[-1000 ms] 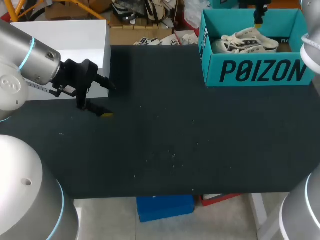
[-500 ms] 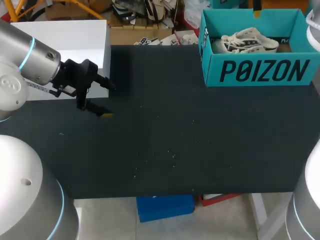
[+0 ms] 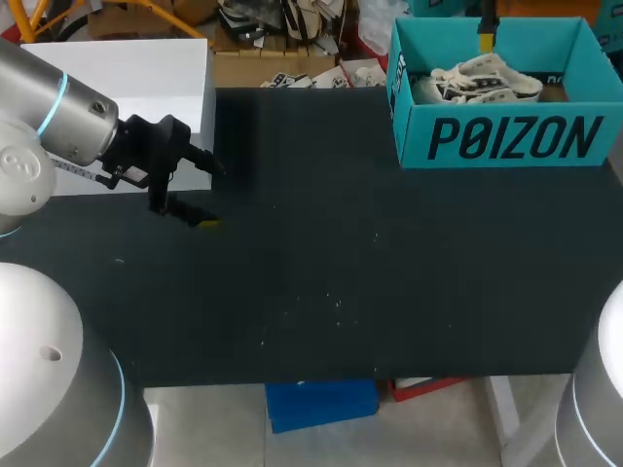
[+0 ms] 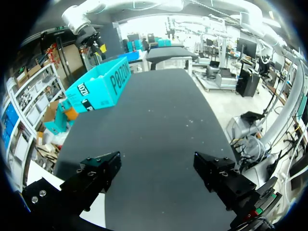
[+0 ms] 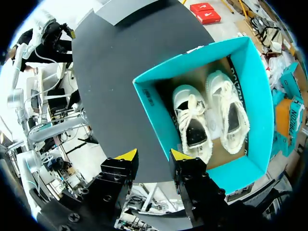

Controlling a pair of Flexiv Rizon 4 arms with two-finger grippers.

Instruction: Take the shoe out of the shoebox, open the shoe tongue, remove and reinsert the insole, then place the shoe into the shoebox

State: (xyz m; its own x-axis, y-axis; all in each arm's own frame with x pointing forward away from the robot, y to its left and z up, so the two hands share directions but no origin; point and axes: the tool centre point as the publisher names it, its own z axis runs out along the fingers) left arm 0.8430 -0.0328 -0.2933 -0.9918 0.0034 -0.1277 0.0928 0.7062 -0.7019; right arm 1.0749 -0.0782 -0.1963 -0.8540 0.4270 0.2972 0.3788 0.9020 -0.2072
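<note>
1. Shoe (image 5: 192, 122) lies sole-down in the teal shoebox (image 5: 147, 108), beside a second shoe (image 5: 232, 110), at the table's far right corner.
2. Right gripper (image 5: 153, 156) hangs above the shoebox, fingers apart and empty. To lift well, I judge it should descend over the nearer shoe's collar and pinch one side wall, clear of the laces.
3. Left gripper (image 4: 156, 163) sits spread wide and empty over the table (image 3: 341, 272), well apart from the shoebox.
4. Only the right wrist view separates the two shoes; the head view shows a pale tangle.
</note>
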